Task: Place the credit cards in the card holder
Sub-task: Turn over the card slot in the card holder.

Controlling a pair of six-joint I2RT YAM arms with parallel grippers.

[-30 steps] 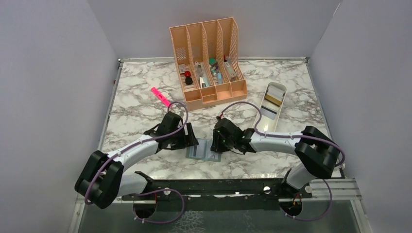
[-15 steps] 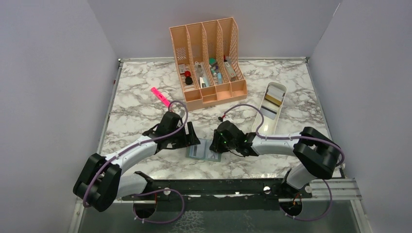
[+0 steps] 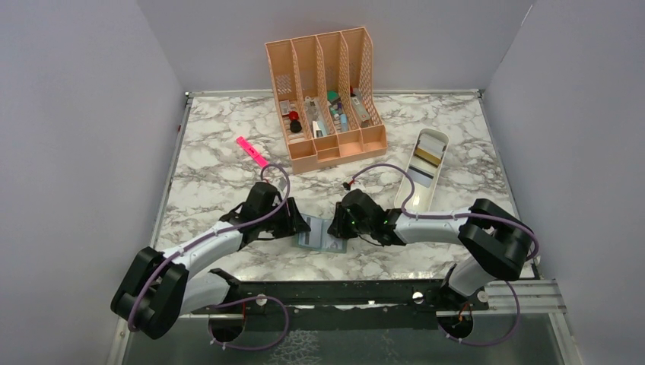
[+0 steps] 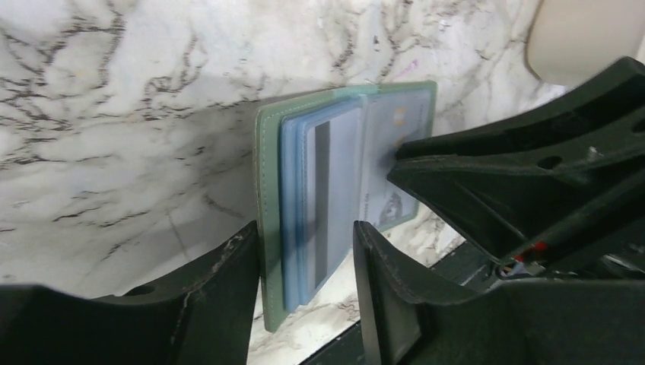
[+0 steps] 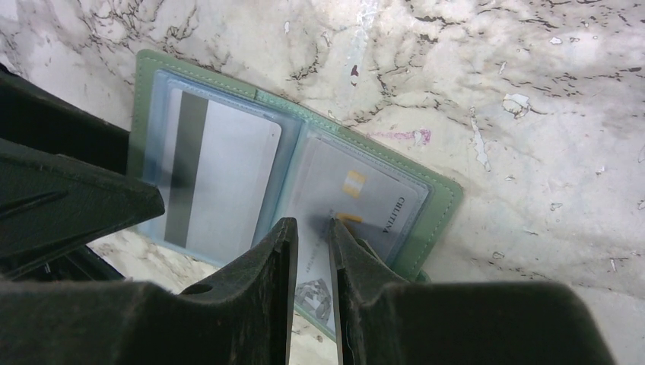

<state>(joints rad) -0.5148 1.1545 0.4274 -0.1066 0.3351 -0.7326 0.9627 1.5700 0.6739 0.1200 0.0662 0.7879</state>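
Two arms meet at the small grey-green bifold card holder [image 5: 433, 205], open on the marble table [image 5: 532, 114]; left gripper [image 4: 303, 232] spread astride its left leaf; right gripper [image 5: 310, 228] nearly pressed together, grip unclear, over the silver credit card [image 5: 365, 201] inside the pocket.

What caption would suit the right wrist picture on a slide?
Right gripper meets a card tucked into the open green card holder on the marble table.

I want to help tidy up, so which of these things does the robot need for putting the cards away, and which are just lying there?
Needed for the job:
- the open card holder
- the credit cards, some already in its pockets, more waiting in the white tray

Just lying about:
- the pink highlighter
- the peach organizer with its bits
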